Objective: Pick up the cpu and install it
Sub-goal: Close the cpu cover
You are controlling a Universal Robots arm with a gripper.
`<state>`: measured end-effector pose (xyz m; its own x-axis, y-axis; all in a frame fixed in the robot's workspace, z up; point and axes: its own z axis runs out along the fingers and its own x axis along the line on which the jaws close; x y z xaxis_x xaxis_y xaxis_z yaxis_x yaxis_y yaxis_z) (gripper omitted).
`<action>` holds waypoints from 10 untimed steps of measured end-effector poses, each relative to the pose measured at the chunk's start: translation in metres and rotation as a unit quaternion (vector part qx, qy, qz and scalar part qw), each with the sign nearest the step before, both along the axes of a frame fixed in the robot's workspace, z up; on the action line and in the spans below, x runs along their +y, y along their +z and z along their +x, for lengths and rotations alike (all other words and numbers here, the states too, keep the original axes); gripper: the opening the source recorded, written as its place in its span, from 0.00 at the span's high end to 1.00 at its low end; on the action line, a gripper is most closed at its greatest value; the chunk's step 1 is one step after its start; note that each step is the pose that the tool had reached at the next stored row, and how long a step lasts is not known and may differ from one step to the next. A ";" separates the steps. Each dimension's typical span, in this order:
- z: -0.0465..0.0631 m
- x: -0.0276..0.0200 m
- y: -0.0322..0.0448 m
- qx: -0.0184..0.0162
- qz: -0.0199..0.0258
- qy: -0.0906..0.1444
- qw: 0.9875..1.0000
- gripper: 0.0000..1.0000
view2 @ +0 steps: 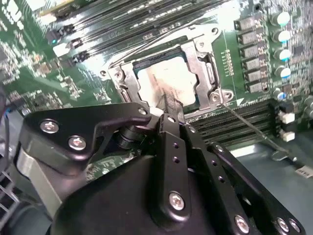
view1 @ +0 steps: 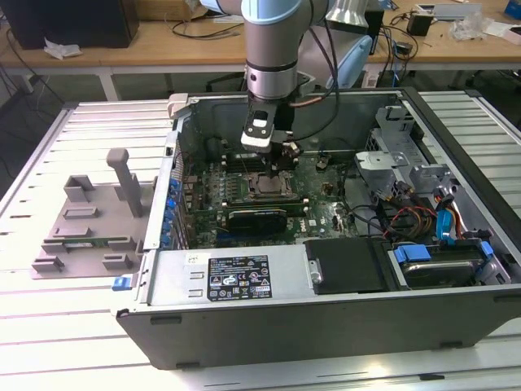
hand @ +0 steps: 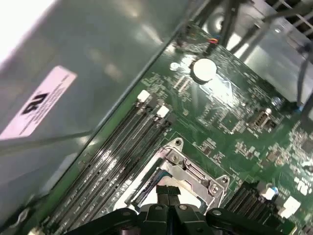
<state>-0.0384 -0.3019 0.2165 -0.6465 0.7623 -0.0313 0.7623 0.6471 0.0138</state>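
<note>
Cpu place: We see the cpu [view2: 168,81] lying flat, silvery top up, inside the metal socket frame [view2: 203,68] on the green motherboard [view2: 29,63], within the open computer case [view1: 269,322].
Pincer: The gripper [view2: 167,104] hangs directly over one edge of the cpu. Its 2 fingers look pressed together, with nothing between them. Whether the tips touch the chip, we cannot tell.
Neighbours: Long memory slots [hand: 112,156] run just beside the frame, and a thin wire lever [view2: 249,124] stands out from 1 corner of it.
Work state: We judge that the chip already sits in the socket and that the gripper does not hold it.
Handling: We judge it light, stiff and thin. The smooth metal top can slip, and the contacts on the underside are probably fragile.
Where to hold: We would take it by 2 opposite edges and keep it level, without hard pressure on the flat faces.
</note>
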 end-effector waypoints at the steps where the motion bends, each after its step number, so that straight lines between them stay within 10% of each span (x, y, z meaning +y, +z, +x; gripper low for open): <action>1: 0.000 0.0000 0.0000 0.000 0.000 0.020 1.000 0.89; 10: 0.000 0.0000 0.0000 0.000 0.000 0.118 0.993 0.89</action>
<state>-0.0384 -0.3019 0.2164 -0.8075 0.5890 -0.0314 0.5889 0.8081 0.0137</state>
